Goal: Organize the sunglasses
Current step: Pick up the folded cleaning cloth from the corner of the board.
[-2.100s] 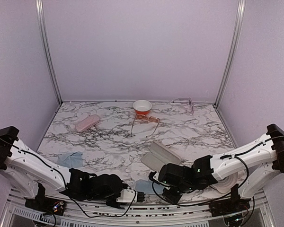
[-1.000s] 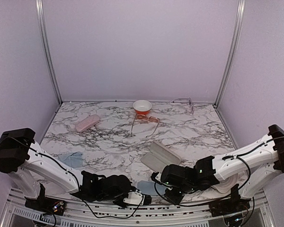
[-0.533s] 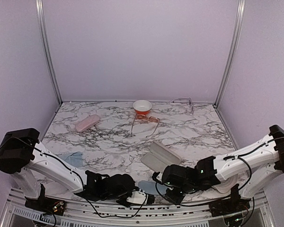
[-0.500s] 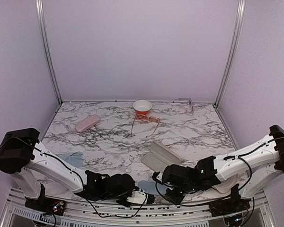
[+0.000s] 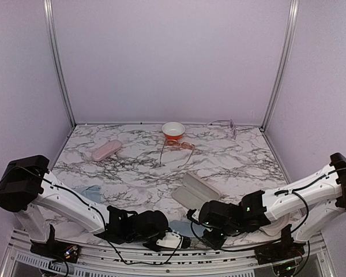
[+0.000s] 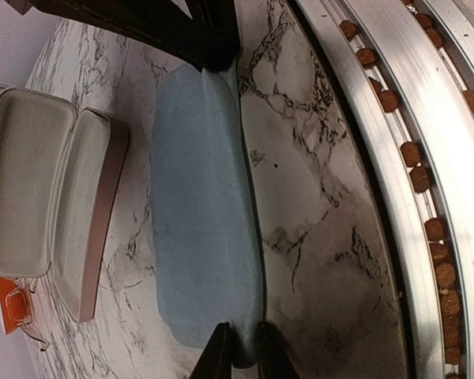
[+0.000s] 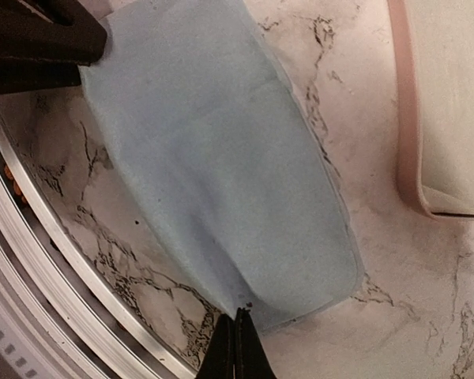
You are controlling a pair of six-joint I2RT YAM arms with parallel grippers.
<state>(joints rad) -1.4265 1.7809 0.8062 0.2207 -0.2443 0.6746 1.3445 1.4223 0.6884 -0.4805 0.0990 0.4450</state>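
Wrist views show my left tool [image 6: 241, 349] and right tool [image 7: 237, 335] pinching opposite ends of the blue cloth [image 6: 205, 213], straightening it I judge; the sunglasses [image 5: 183, 145] wait near the tabletop's [image 5: 132, 170] far edge, needing a long reach next.

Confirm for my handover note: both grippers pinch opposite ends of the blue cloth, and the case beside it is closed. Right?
No: the case lies open, both halves facing up; the left wrist view shows it. The left gripper and right gripper do pinch opposite ends of the blue cloth.
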